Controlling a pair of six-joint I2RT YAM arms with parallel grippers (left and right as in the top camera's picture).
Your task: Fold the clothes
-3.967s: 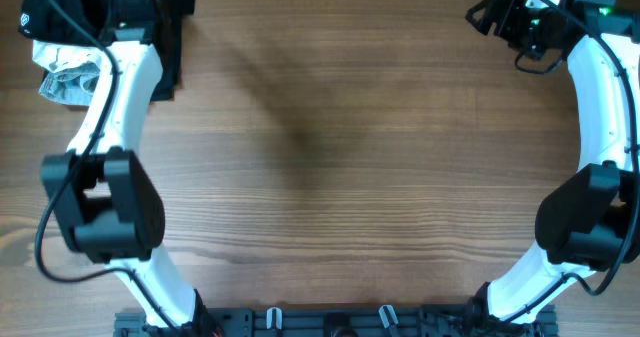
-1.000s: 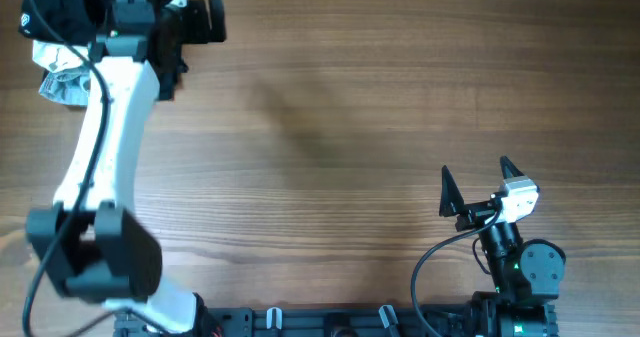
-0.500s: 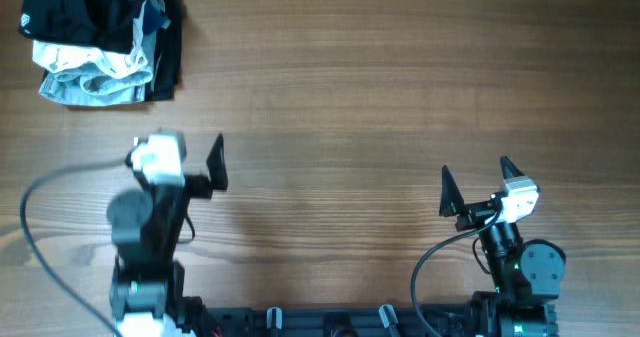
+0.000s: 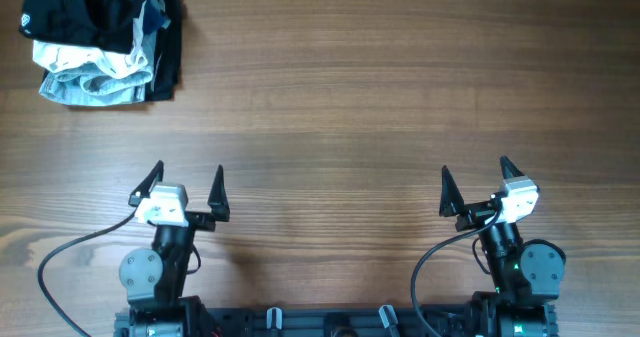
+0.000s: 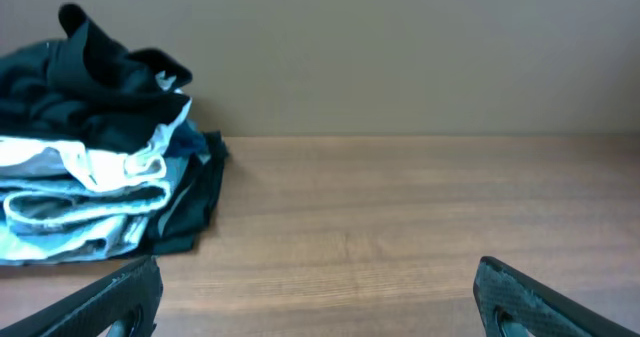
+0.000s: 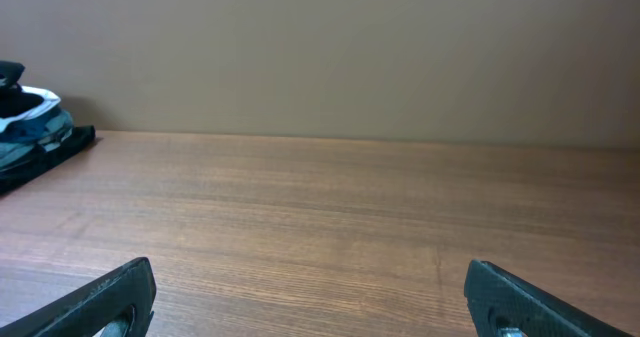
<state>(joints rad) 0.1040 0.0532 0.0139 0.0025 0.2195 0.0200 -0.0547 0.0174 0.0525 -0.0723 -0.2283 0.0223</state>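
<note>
**Overhead.** Wooden table (image 4: 350, 107) seen from straight above. Clothes (image 4: 98, 42) heaped in the far left corner, black pieces on top and down the right side, white and grey folds below. Left gripper (image 4: 189, 169) at the near edge, left of centre, tips toward the far edge, jaws spread wide with nothing between. Right gripper (image 4: 475, 167) at the near edge, right of centre, likewise spread wide and empty. Both well apart from each other and from the clothes. Only view giving both grippers and the heap together.

**Left wrist.** Low, level look across the wood toward the far left corner. Clothes at the left, side-on as a stack: pale layers at the bottom, dark crumpled cloth above, a black piece hanging down the right side to the wood. Height and layering legible here, not from above. Left fingers (image 5: 110, 302) in the lower corners, far apart, bare wood between. Plain beige wall (image 5: 400, 57) behind the far edge, shown only by the wrist cameras.

**Right wrist.** Mostly bare wood and the same wall. Clothes reduced to a sliver at the left border, detail too small to read. Right fingers (image 6: 540, 302) in the lower corners, wide apart, gripping nothing.
</note>
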